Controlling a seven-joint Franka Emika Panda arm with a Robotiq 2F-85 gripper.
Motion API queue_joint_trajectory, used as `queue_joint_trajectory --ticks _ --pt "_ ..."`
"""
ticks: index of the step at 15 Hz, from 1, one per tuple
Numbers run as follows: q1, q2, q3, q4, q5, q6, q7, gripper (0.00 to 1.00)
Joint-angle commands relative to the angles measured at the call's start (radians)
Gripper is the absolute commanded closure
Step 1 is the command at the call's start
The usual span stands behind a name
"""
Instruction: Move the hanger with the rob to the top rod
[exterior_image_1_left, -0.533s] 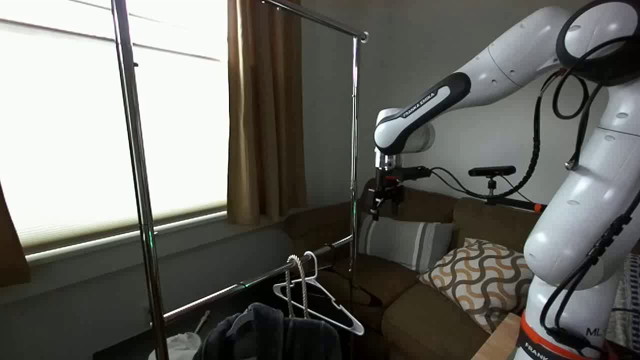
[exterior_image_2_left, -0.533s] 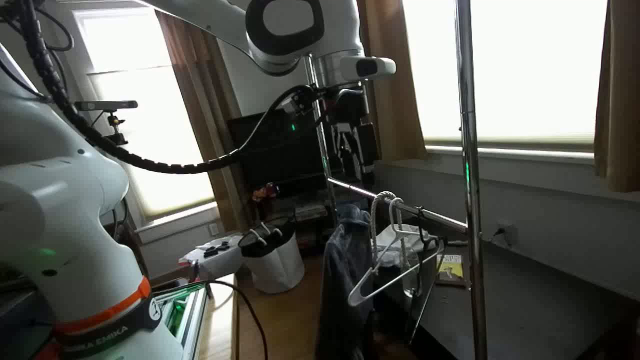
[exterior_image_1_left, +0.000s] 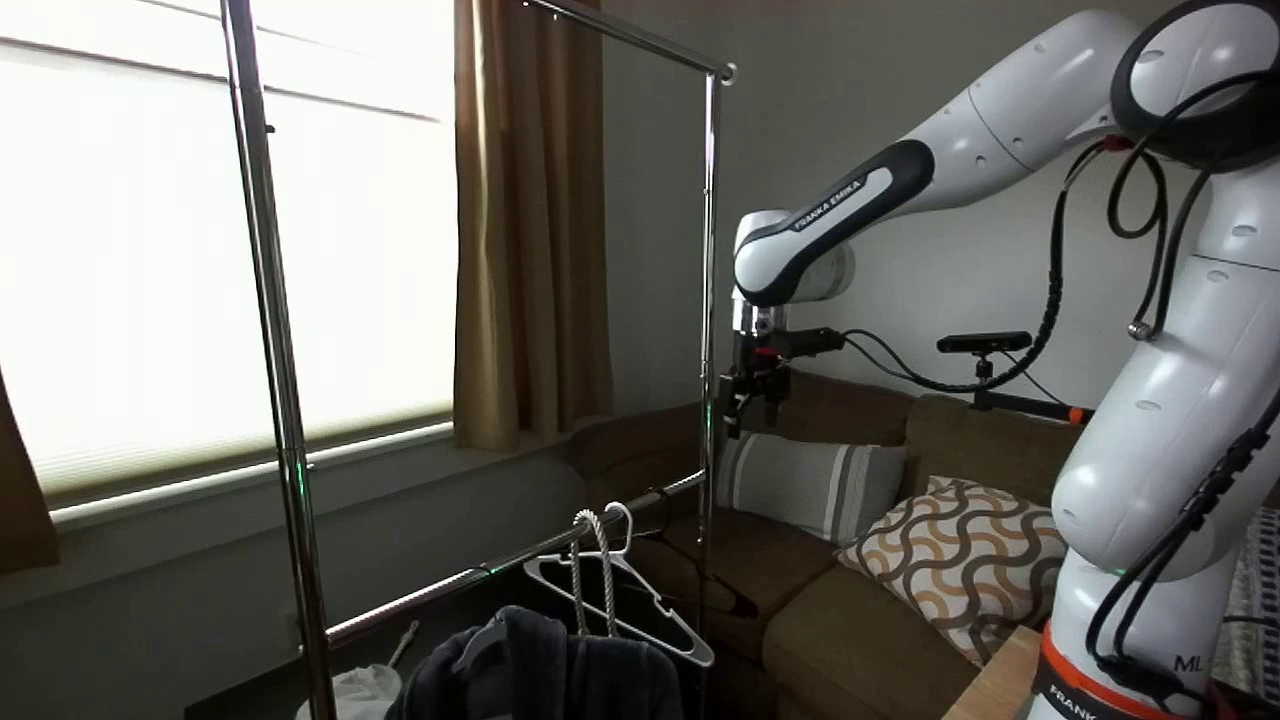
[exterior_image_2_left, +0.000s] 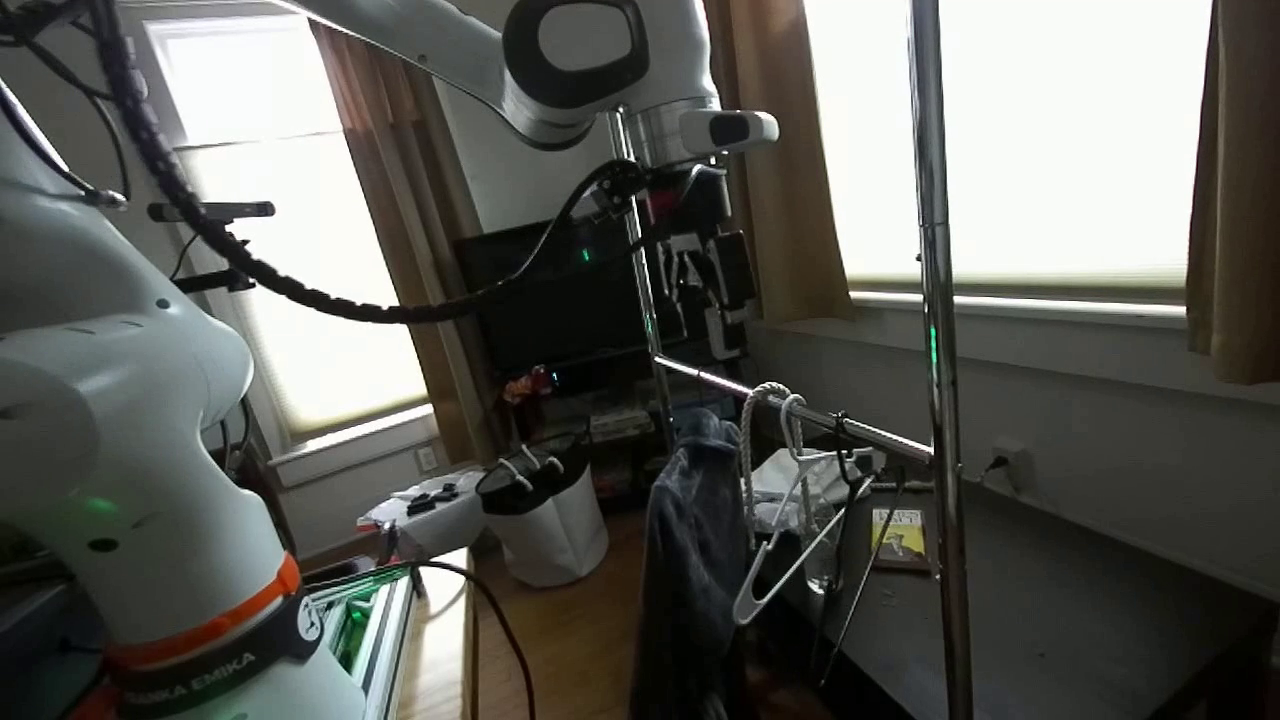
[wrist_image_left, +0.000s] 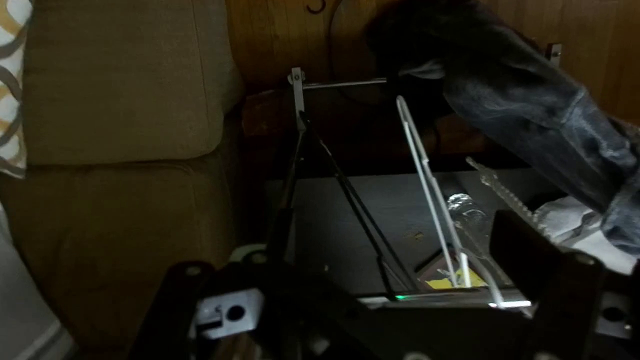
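The gripper (exterior_image_1_left: 753, 415) is positioned higher than the lower rod (exterior_image_1_left: 530, 553), fingers (wrist_image_left: 520, 245) apart. The robe (exterior_image_2_left: 690, 540) hangs below, near the white hanger (wrist_image_left: 425, 161).

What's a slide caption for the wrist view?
White hanger on the lower rod, seen between open fingers, dark garment at upper right.

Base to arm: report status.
Gripper open, empty. Dark gray robe hanging below lower rod, not yet on top rod. White hanger nearby, possible snag.

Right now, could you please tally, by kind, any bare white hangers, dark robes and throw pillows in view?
Bare white hanger: 1
Dark robe: 1
Striped pillow: 1
Patterned pillow: 1
Total: 4
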Motion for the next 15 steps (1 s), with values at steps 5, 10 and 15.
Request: queue_joint_trajectory --ticks 5,10,15 --pt "0.191 0.233 0.201 0.306 -0.011 -0.094 -0.047 0.00" --pt "0.215 0.373 0.231 0.416 0.016 -0.108 -0.224 0.00" --pt "0.213 0.377 0.231 0.408 0.000 -0.080 -0.202 0.00"
